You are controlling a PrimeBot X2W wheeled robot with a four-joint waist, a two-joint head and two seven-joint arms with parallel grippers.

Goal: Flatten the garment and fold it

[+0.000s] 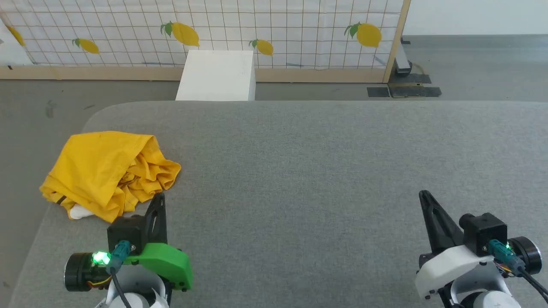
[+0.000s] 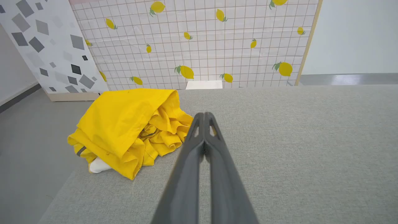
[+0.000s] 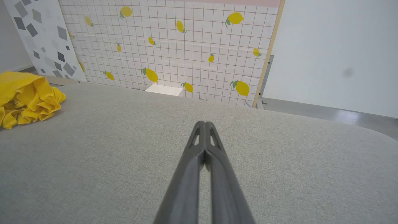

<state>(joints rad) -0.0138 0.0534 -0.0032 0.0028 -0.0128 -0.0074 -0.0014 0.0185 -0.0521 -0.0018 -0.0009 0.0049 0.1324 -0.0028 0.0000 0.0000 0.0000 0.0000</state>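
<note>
The garment (image 1: 107,171) is a mustard-yellow T-shirt lying crumpled in a heap at the left edge of the grey padded table (image 1: 321,171); a white patch peeks out at its near corner. My left gripper (image 1: 159,197) is shut and empty, its tips just short of the heap's near right side. In the left wrist view the garment (image 2: 124,124) lies left of the shut left gripper (image 2: 204,114). My right gripper (image 1: 424,194) is shut and empty over bare table at the lower right. In the right wrist view the right gripper (image 3: 204,123) points across the table, the garment (image 3: 28,96) far to its left.
A white box (image 1: 217,76) stands on the floor beyond the table's far edge. Behind it runs a lemon-patterned screen (image 1: 257,30) with a wooden frame. Grey floor lies left of the table, close to the garment.
</note>
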